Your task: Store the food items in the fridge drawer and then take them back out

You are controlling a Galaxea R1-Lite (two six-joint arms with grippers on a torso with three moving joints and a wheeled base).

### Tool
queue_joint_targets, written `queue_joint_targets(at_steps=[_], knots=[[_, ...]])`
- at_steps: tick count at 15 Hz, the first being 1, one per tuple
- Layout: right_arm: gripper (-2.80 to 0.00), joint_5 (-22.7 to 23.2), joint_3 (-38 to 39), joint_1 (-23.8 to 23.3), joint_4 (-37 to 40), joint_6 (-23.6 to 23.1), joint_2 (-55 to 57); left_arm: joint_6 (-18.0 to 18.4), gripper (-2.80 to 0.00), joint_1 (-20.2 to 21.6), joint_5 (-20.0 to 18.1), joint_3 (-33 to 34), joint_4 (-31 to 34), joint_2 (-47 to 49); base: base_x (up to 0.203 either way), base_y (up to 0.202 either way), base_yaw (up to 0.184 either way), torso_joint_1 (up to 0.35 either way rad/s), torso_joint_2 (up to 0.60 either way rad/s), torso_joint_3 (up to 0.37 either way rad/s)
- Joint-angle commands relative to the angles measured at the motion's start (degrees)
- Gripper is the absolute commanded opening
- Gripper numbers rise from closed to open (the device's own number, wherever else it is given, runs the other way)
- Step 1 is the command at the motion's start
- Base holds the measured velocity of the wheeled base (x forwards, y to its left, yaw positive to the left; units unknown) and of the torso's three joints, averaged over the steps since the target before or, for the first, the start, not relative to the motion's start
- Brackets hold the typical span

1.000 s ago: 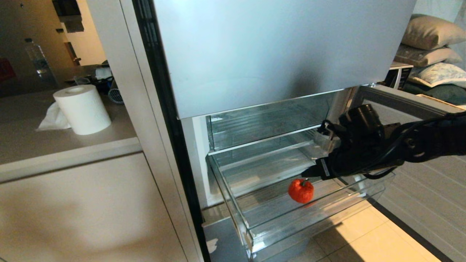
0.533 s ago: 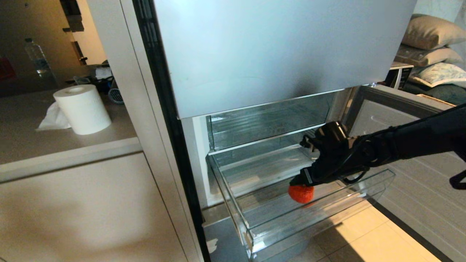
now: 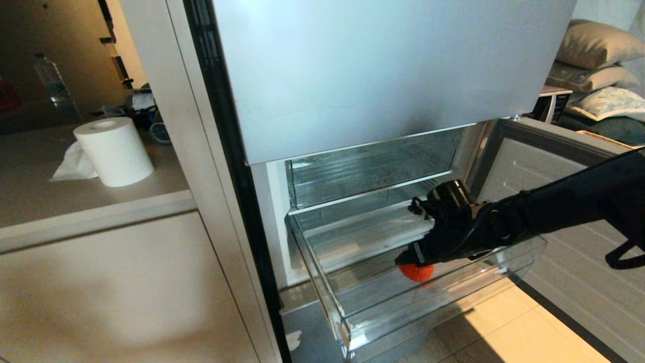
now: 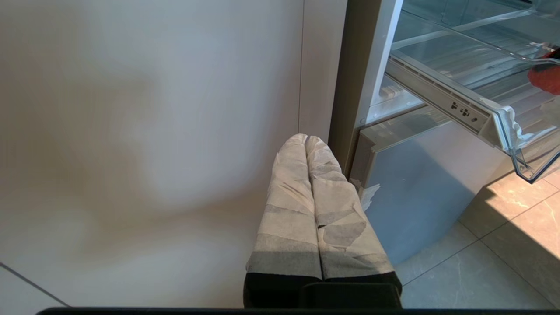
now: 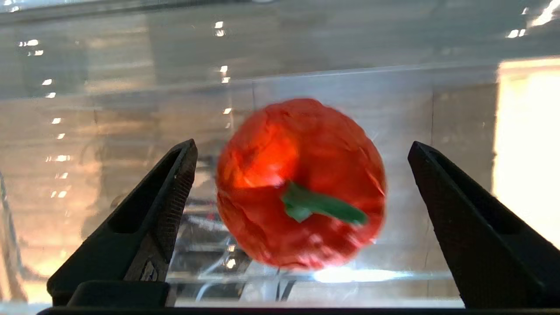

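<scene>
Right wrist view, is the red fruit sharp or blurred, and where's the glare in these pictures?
Right wrist view: the red fruit is softly blurred at its edges, with a bright patch at the frame's right side and specks of glare on the clear drawer. Head view: sunlight hits the floor tiles; the counter is dim.

The fruit (image 5: pixel 302 183) in the clear, glassy drawer (image 3: pixel 428 307) is glowing orange-red, with a small green stem on top. The right gripper (image 5: pixel 302 218) over it is showing black, its fingers (image 5: pixel 162 214) matte black with a fine ridged texture inside. The left gripper's (image 4: pixel 313 205) fingers are looking off-white, wrapped in pale tape over black. The fridge door panel (image 3: pixel 378 70) is shining silver-grey. A white paper roll (image 3: pixel 115 151) is sitting on a beige tabletop (image 3: pixel 75 201). The floor tiles (image 3: pixel 504 338) are glowing warm cream in sunlight. The pillows (image 3: pixel 594 45) are showing tan and a pale print.
</scene>
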Motion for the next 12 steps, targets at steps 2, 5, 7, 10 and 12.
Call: queue_joint_targets(at_steps=[2, 5, 7, 10, 12], knots=[[-2.80, -1.6, 1.1, 0.6, -1.8, 0.0, 0.8, 0.0, -2.80, 0.0, 0.0, 0.1, 0.0, 0.1, 0.000, 0.000, 0.000, 0.000, 0.00, 0.000], [-2.80, -1.7, 1.2, 0.6, -1.9, 0.5, 0.8, 0.0, -2.80, 0.0, 0.0, 0.1, 0.0, 0.1, 0.000, 0.000, 0.000, 0.000, 0.00, 0.000], [-2.80, -1.8, 1.0, 0.7, -1.9, 0.5, 0.4, 0.0, -2.80, 0.0, 0.0, 0.1, 0.0, 0.1, 0.000, 0.000, 0.000, 0.000, 0.00, 0.000], [-2.80, -1.7, 0.7, 0.7, -2.0, 0.5, -4.1, 0.0, -2.80, 0.0, 0.0, 0.1, 0.0, 0.1, 0.000, 0.000, 0.000, 0.000, 0.00, 0.000], [-2.80, -1.7, 1.0, 1.1, -1.9, 0.5, -8.5, 0.0, -2.80, 0.0, 0.0, 0.1, 0.0, 0.1, 0.000, 0.000, 0.000, 0.000, 0.00, 0.000]])
